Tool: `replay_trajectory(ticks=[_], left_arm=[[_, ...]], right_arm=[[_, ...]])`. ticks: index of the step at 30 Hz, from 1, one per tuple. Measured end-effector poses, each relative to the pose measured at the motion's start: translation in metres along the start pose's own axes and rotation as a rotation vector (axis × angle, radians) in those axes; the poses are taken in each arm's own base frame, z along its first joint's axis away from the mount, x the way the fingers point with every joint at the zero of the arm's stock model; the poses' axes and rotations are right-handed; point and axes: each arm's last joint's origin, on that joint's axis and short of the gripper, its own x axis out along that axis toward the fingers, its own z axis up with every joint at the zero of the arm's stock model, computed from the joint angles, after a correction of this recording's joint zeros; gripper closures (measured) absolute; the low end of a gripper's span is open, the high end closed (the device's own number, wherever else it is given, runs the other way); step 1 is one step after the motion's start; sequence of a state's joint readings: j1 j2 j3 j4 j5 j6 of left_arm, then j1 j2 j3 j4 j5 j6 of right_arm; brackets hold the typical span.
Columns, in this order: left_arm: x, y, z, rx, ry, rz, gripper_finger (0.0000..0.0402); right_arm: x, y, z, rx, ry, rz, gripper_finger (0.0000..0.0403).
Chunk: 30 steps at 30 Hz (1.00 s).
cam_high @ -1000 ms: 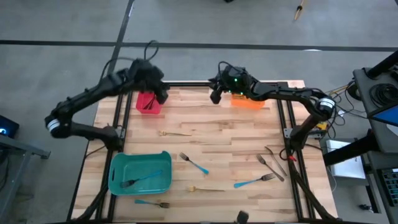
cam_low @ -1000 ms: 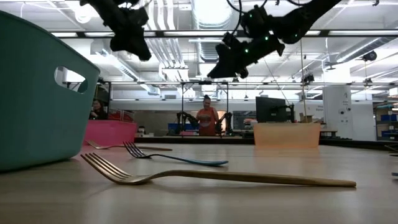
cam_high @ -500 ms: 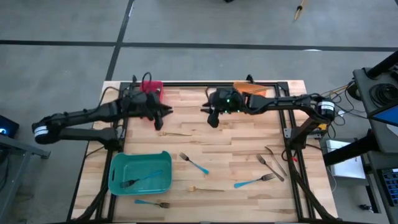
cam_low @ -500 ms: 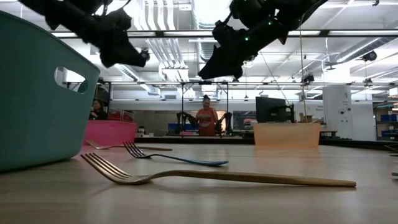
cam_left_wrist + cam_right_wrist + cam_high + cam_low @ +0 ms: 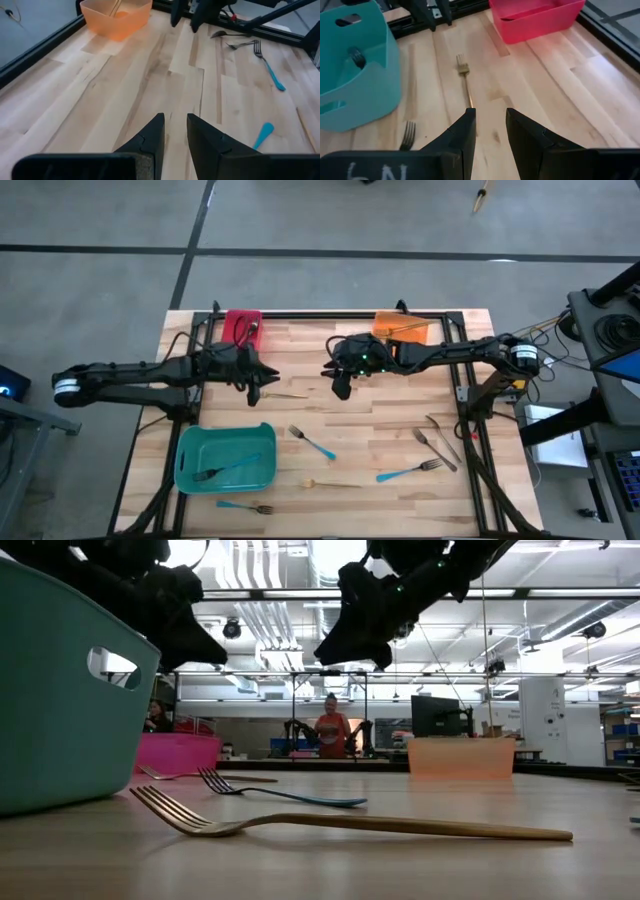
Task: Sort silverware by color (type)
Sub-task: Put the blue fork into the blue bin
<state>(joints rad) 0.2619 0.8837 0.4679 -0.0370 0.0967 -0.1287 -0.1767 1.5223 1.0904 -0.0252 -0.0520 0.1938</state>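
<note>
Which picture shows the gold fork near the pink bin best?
The right wrist view: the gold fork lies whole and close. The high view shows it tiny beside the left gripper. The low view barely shows it; the left wrist view doesn't.

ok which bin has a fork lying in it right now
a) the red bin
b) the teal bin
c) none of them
b: the high view shows a blue-handled fork lying inside the teal bin, and the right wrist view shows fork tines inside it too, while no fork can be made out in the red bin.
</note>
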Motion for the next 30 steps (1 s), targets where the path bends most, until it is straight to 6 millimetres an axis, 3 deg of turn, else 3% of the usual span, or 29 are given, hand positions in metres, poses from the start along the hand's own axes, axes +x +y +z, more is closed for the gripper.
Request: replay_trajectory(ticks=[30], left_arm=[[0.021,0.003,-0.006,-0.047,0.034,0.008,0.0338]], right_arm=[[0.0,0.044,-0.01,0.05,0.031,0.104,0.0305]])
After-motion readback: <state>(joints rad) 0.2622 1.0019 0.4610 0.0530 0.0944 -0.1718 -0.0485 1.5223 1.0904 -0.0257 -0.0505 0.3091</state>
